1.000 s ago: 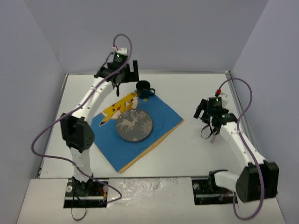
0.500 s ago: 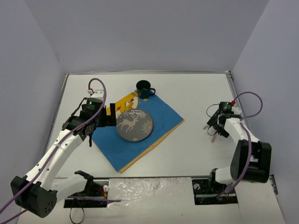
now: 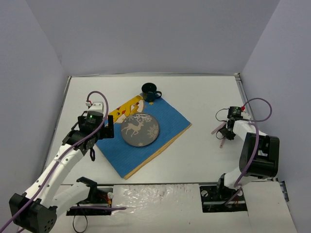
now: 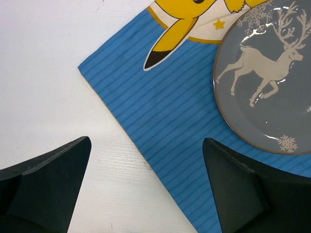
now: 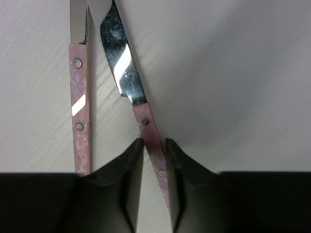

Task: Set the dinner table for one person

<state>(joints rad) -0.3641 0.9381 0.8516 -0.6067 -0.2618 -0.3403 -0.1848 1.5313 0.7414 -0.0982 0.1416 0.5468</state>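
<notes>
On the white dinner table (image 3: 194, 92) lies a blue placemat (image 3: 167, 121) with a grey reindeer plate (image 3: 139, 130) on it. A dark mug (image 3: 149, 91) stands at the mat's far corner. My left gripper (image 3: 101, 137) hovers open and empty over the mat's left edge (image 4: 175, 111); its gap (image 4: 146, 145) spans bare table and cloth. At the right, my right gripper (image 3: 226, 132) is down on the table. In the right wrist view its fingertips (image 5: 154, 143) pinch the pink-brown handle of a knife (image 5: 118, 60). A second utensil (image 5: 79, 97) with the same handle lies just left of it.
The placemat carries a yellow cartoon print (image 4: 180, 19) near the plate (image 4: 272, 97). Grey walls close in the table on the left, back and right. The right arm's cable (image 3: 257, 104) loops above the gripper.
The left arm swung back from beside the mug to the placemat's left edge, staying open. The right gripper came down onto the cutlery and closed on the knife handle.
</notes>
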